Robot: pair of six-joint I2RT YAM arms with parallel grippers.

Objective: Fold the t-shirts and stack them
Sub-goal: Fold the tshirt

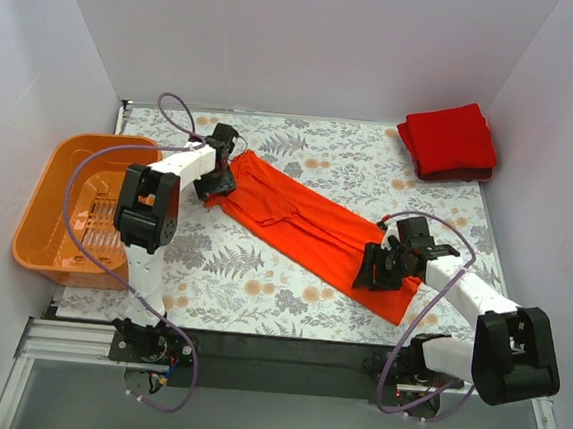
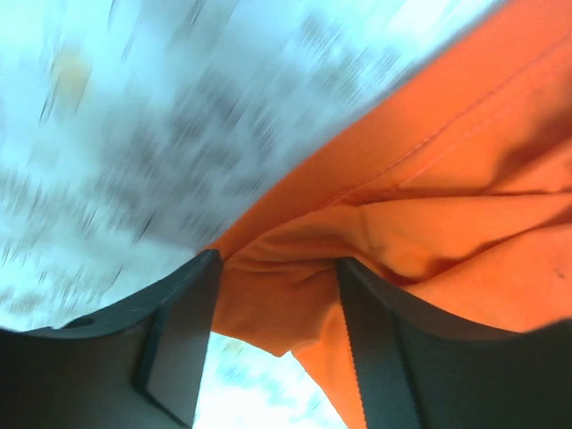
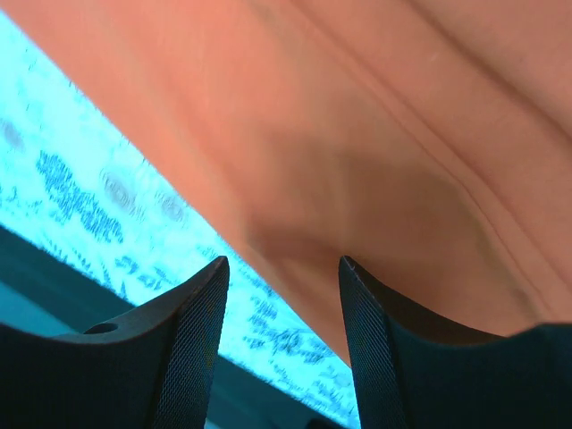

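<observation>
A floral-print worktop (image 1: pixel 260 283) fills the overhead view between white walls, with two white arms bolted at its bottom edge. Across its middle, the bright orange-red t-shirt (image 1: pixel 306 221) lies as a long, narrow band on a diagonal, running from upper left of centre down to the lower right. At the left edge an orange plastic basket (image 1: pixel 40 218) sits half off the printed surface, its slatted floor in plain sight and a purple cable from the left arm draped over its near rim. The deeper red t-shirt (image 1: pixel 449 138) rests folded in a thick, tidy square in the upper right corner, well apart from the other shirt. The left tool (image 1: pixel 217 183) sits at the band's upper left end. In the blurred left wrist view its fingers (image 2: pixel 183 340) stand apart with a rumpled corner of orange cloth bunched between them, and it cannot be told whether that cloth is pinched or merely lying in the gap. The right tool (image 1: pixel 370 274) is low over the band's lower right end. In the right wrist view it is released, its fingers (image 3: pixel 192 331) spread above the flat cloth at its hem, where the blue-tinted floral print shows alongside.
</observation>
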